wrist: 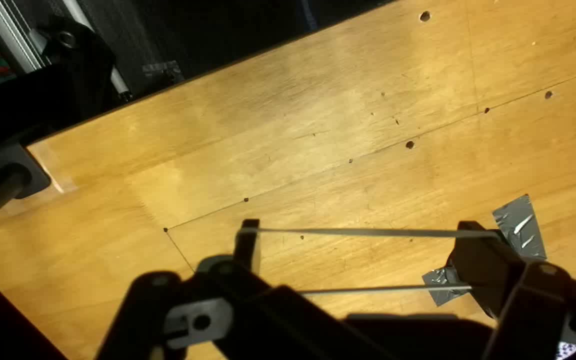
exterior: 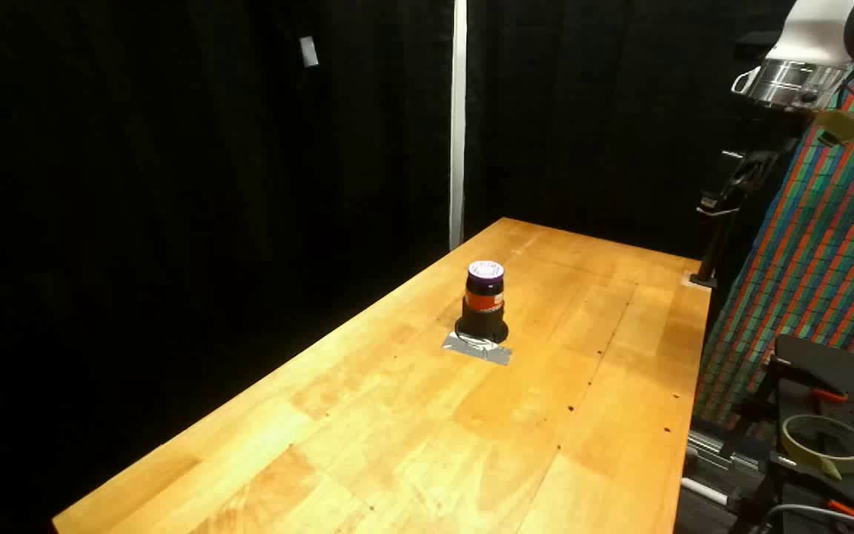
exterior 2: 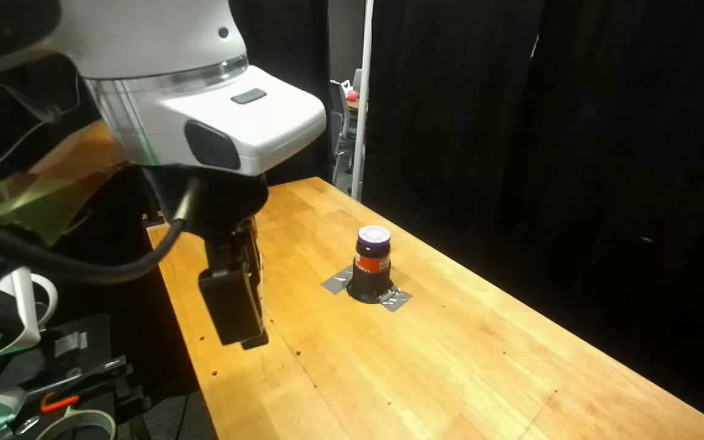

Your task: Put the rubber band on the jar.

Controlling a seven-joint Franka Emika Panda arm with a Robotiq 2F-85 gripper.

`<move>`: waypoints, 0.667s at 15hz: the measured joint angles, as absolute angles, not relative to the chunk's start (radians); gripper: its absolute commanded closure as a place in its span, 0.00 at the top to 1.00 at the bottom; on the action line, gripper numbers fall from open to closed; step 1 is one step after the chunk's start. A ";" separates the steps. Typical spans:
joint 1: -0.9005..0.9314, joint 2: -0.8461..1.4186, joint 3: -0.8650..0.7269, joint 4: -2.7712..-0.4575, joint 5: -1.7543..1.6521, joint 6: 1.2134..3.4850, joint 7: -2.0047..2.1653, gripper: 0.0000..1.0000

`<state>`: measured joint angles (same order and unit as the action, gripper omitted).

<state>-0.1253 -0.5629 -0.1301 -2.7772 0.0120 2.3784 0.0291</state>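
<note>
The jar (exterior: pixel 485 301) stands upright on the table in both exterior views (exterior 2: pixel 372 264). It has a pale-topped purple lid, an orange-red band and a black base held by grey tape (exterior 2: pixel 395 299). In the wrist view a bit of its lid (wrist: pixel 566 349) shows at the bottom right; my right finger hides most of the rest. My gripper (wrist: pixel 360 226) is open, with a thin grey rubber band (wrist: pixel 368 233) stretched around both fingers in two strands. In an exterior view my gripper (exterior 2: pixel 247 339) points down, to the left of the jar and apart from it.
The wooden table (exterior: pixel 427 445) has a dark post clamped at its edge (wrist: pixel 18 172). A side cart with a tape roll (exterior: pixel 826 443) and tools stands beside the table. Black curtains hang behind, with a pale pole (exterior: pixel 458 126).
</note>
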 measured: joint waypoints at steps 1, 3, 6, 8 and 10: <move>-0.125 -0.563 -0.130 -2.777 0.012 2.378 0.029 1.00; -0.125 -0.563 -0.130 -2.777 0.012 2.378 0.029 1.00; -0.125 -0.563 -0.130 -2.777 0.012 2.378 0.029 1.00; -0.125 -0.561 -0.124 -2.776 0.012 2.379 0.030 1.00; -0.119 -0.545 -0.090 -2.764 0.012 2.377 0.038 1.00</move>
<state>-0.1192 -0.5451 -0.0896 -2.7642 0.0120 2.3768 0.0380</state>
